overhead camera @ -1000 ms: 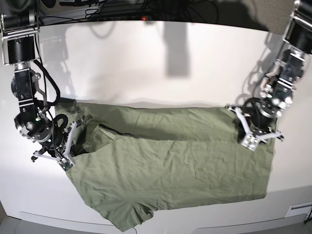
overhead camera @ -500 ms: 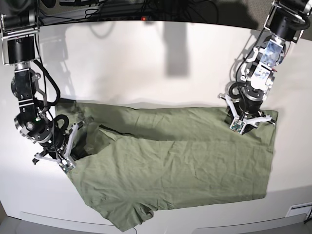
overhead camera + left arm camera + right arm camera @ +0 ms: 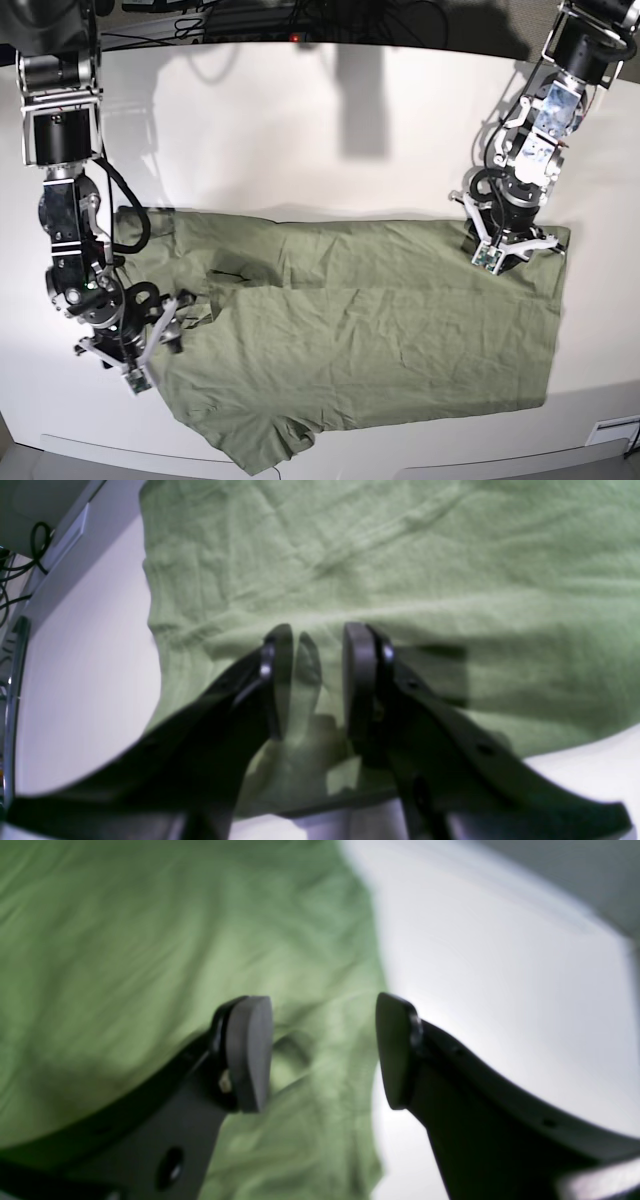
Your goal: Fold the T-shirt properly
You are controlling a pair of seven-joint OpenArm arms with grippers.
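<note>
A: Spread flat across the near half of the white table (image 3: 320, 120), the sage-green T-shirt (image 3: 380, 330); wrinkled all over, long side running left to right in the base view; one sleeve poking out toward the front edge, low and left of centre.

B: And over at that view's right, up at the far corner of the cloth, the left gripper (image 3: 506, 252); pointing down onto the fabric, right at its upper right edge.

A: Closer in from the left wrist view: left gripper (image 3: 312, 680) with jaws a little apart, a narrow gap between the dark pads; green cloth showing in that gap and spread out ahead and to both sides; hard to tell whether any of it is pinched, so no claim of a hold.

B: White tabletop along the left of that picture and again at the lower right corner; cloth edge curving between them; a black cable (image 3: 30, 545) up in the top left.

A: Now the other side, base view's left: the right gripper (image 3: 140, 362) well above the shirt's left end, beside a bunched, rumpled fold near the sleeve.

B: From the right wrist view, right gripper (image 3: 325, 1052) spread wide; left finger over green fabric, right finger over bare white table; shirt's edge running straight down between the two pads; blurred picture, no contact with the cloth.

A: Nothing clamped on that side, then; fabric lying below and between.
</note>
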